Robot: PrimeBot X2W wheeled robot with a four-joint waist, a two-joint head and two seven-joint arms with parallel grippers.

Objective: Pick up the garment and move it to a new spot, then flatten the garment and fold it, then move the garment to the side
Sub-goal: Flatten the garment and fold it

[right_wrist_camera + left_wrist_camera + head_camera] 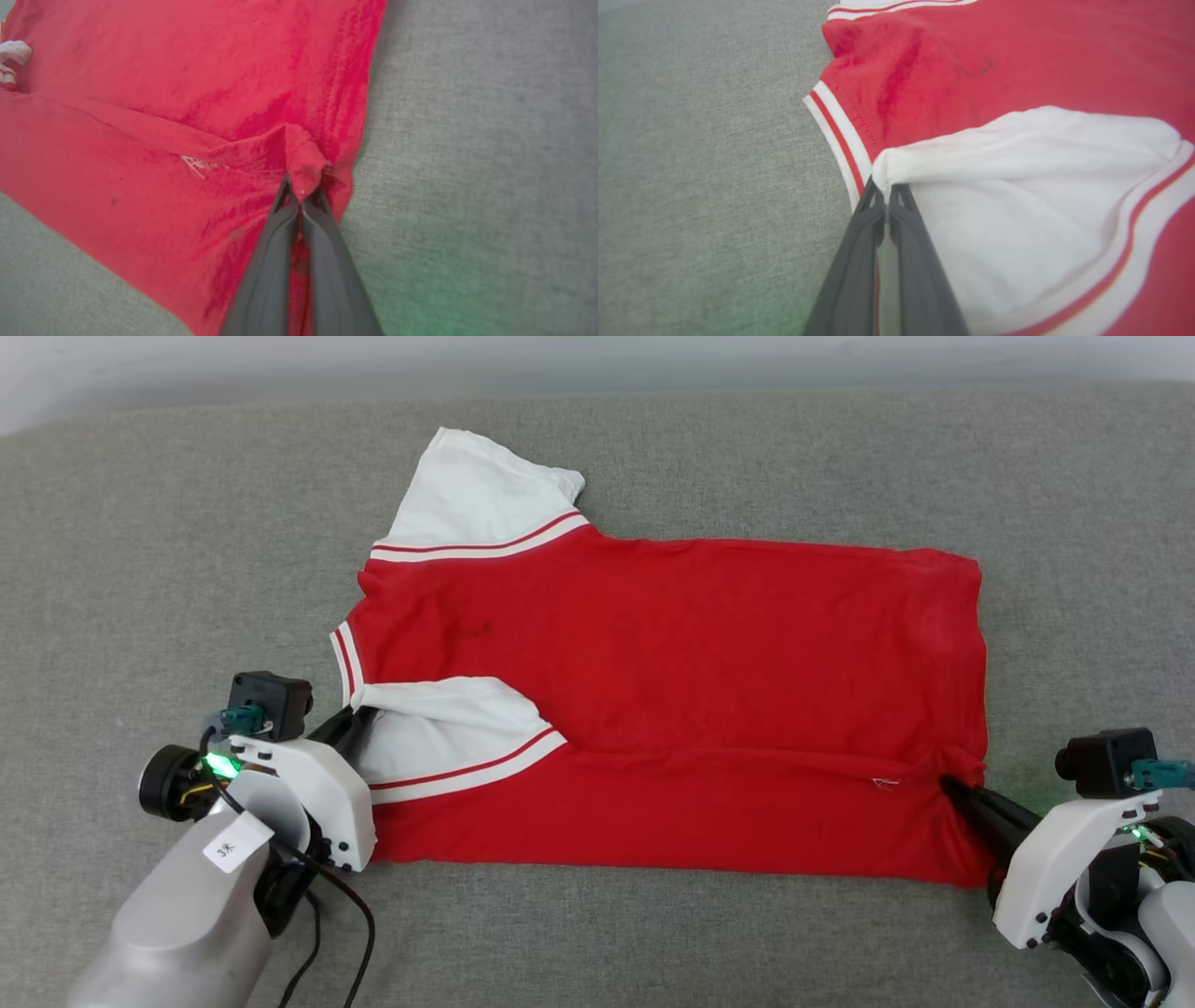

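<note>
Grey cushion: carries everything.
Shirt: centre frame, flat, near long edge lapped inward; folding step in hand.
Left hand: lower left, clenched on the shirt's white sleeve.
Right hand: lower right, clenched on the hem corner.
Next, likely: clean release, then fold far edge.

Head camera looks down; wrist cameras, seemingly close, share the garment.

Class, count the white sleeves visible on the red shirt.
2: the far sleeve lies spread flat; the near sleeve is folded onto the body, pinched by the left gripper.
</note>
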